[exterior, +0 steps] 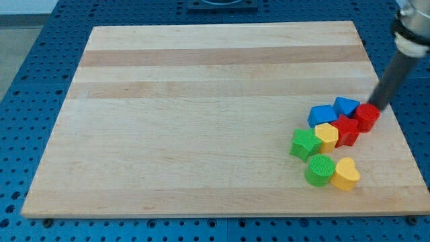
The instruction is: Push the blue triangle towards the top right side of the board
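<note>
My tip [374, 105] is at the view's right, touching or nearly touching the upper right edge of a red round block [367, 116]. A small blue block that looks like the triangle [346, 105] lies just left of that red block, about 40 px left of my tip. A larger blue block [322, 114], perhaps a cube, sits to its lower left. The wooden board [201, 101] carries all of them.
A red star-like block [346, 129], a yellow block [326, 135] and a green star [305, 144] are packed below the blue blocks. A green cylinder [320, 169] and a yellow heart [345, 174] lie lower, near the board's bottom right.
</note>
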